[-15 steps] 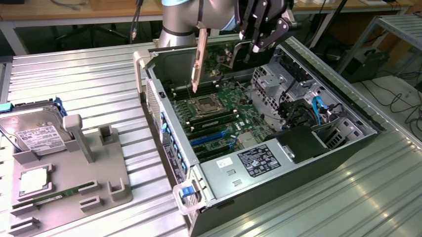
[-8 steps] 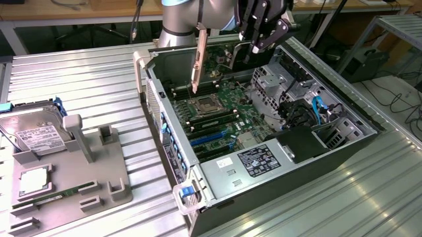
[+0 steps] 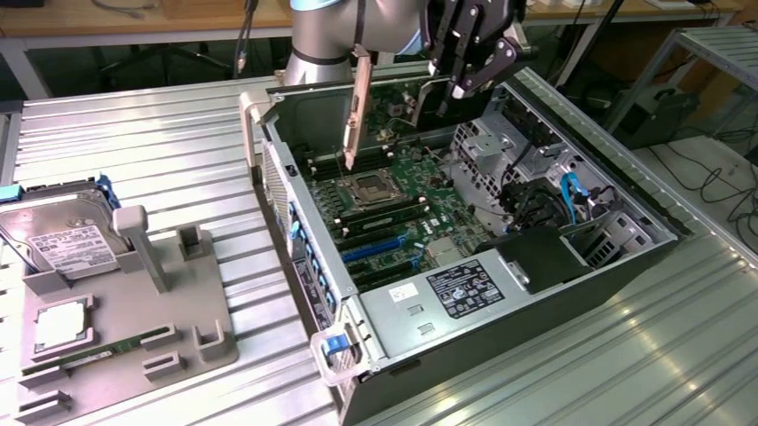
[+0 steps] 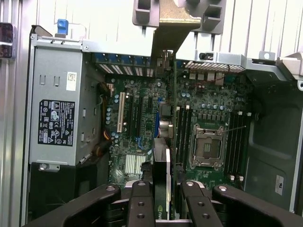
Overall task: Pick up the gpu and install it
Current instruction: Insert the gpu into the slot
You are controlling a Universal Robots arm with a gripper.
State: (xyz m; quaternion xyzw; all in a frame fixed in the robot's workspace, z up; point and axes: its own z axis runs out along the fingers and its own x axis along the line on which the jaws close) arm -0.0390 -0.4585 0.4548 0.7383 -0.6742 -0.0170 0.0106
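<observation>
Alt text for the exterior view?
The gripper holds the gpu upright over the open computer case, its pale bracket hanging toward the motherboard. At the exterior view's left, a grey tray carries a hard drive and memory stick.

Robotics lab or workshop: slotted aluminium table [image 3: 142, 142], open PC tower [image 3: 498, 373], wooden benches [image 3: 71, 13], floor cables [image 3: 720, 177].

The bench holds one arm [image 3: 326, 35] with one gripper [image 4: 164, 185], one gpu [image 4: 161, 163], one case [image 3: 275, 169], one power supply [image 3: 462, 288], one hard drive [image 3: 66, 244], one memory stick [image 3: 101, 352], one grey holder [image 3: 177, 311] and one CPU socket [image 3: 367, 188].
</observation>
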